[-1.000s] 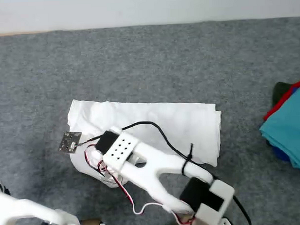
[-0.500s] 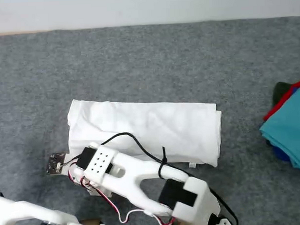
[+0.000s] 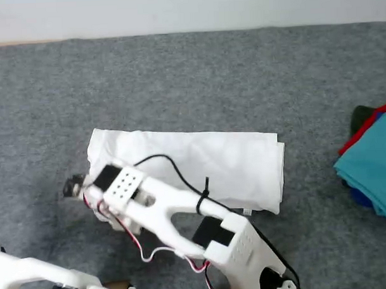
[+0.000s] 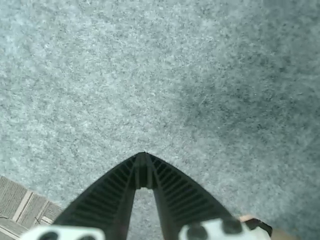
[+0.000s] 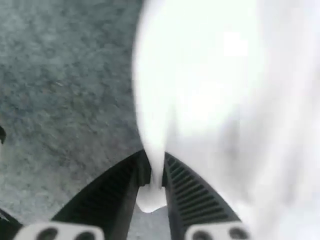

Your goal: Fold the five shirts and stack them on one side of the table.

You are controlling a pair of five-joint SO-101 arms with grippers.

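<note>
Shirt [image 3: 231, 159]: white, folded into a long band, flat on the grey table [image 3: 178, 69], one near corner under the right arm [image 3: 157, 206].
Right gripper [image 5: 151, 167]: closed onto an edge of the shirt, cloth pinched between the jaws.
Left gripper [image 4: 143, 157]: tips together, nothing held, above bare table.
Stack [image 3: 371, 167]: teal on top, red and blue beneath, at the table's edge, well apart from the shirt.

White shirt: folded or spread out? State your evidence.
Partly folded: the white shirt forms a long rectangle, doubled layers at one end; right gripper pinches its edge.
</note>
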